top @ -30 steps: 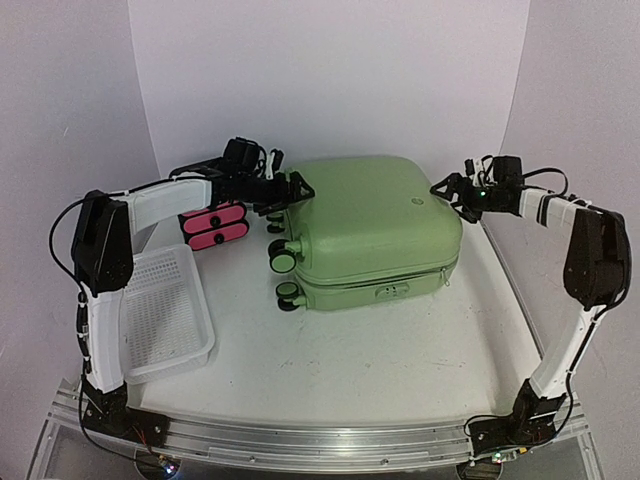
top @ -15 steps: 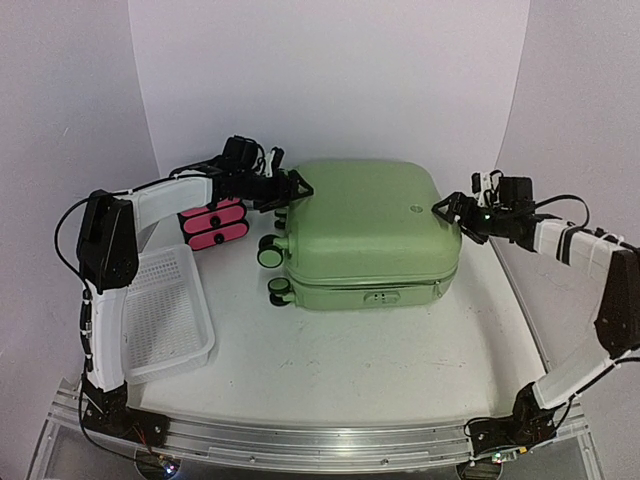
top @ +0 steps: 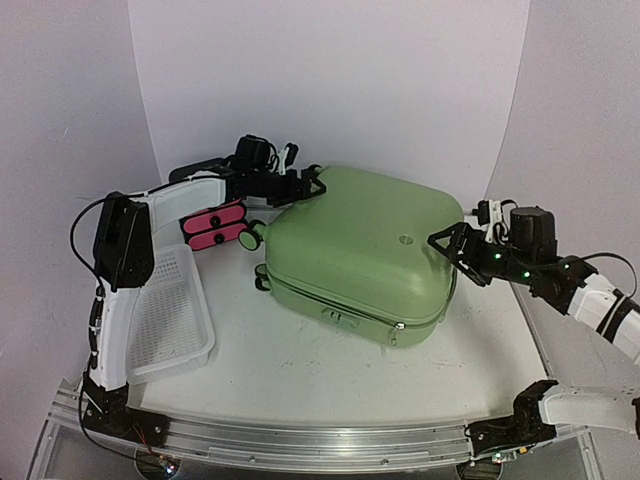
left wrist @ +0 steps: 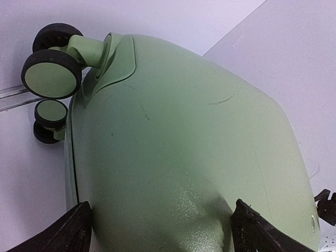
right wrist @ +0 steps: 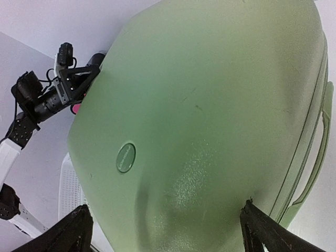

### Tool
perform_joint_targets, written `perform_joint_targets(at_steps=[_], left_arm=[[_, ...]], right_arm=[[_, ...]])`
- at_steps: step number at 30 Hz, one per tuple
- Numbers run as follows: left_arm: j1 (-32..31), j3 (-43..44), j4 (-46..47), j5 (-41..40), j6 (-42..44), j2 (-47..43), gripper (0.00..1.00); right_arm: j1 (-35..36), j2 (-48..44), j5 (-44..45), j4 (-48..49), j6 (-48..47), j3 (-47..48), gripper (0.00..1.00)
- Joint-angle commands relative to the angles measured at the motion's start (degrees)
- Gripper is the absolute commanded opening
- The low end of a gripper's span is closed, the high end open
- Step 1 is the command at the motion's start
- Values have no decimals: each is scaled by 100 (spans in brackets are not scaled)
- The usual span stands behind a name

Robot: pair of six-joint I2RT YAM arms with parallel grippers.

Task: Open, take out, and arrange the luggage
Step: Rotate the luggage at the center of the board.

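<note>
The light-green luggage (top: 360, 250) lies closed in the middle of the table, turned at an angle, with its black wheels (top: 250, 237) at the left. My left gripper (top: 305, 185) is open, and its fingers straddle the far left corner by the wheels. In the left wrist view the shell (left wrist: 184, 147) fills the space between the spread fingers of that gripper (left wrist: 160, 210). My right gripper (top: 447, 245) is open against the right corner. In the right wrist view the shell (right wrist: 210, 105) sits between the wide fingers of that gripper (right wrist: 165, 210). I cannot tell whether the fingers touch it.
A black drawer box with pink fronts (top: 213, 225) stands left of the wheels, under my left arm. A white perforated basket (top: 165, 310) sits at the front left. The luggage's side handle (right wrist: 315, 157) faces the front. White walls close in the back and sides.
The luggage has swung round, its right end toward the front and its wheel end toward the back left. My right gripper came forward with it. My left gripper moved slightly right.
</note>
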Motion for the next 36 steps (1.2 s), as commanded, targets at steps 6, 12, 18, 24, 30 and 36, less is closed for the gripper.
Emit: perform_joint_targets(at_steps=[6, 12, 18, 24, 30, 36], left_arm=[[-653, 291, 79, 668, 282, -391, 98], [-582, -372, 32, -1, 597, -1485, 99], [-608, -1550, -23, -659, 43, -2496, 98], [-892, -3153, -20, -1336, -463, -3662, 95], [-1089, -4427, 25, -1900, -1312, -4706, 83], [-1152, -5123, 77, -1990, -1832, -5117, 82]], right_arm=[[113, -29, 2506, -1583, 136, 1139, 93], [106, -298, 3502, -1871, 14, 1353, 89], [106, -363, 3831, -1992, 645, 731, 82], [107, -468, 3888, -1867, 1286, -73, 68], [17, -269, 3634, -1284, 1302, -618, 64], [-768, -28, 2545, -405, 946, -1064, 63]])
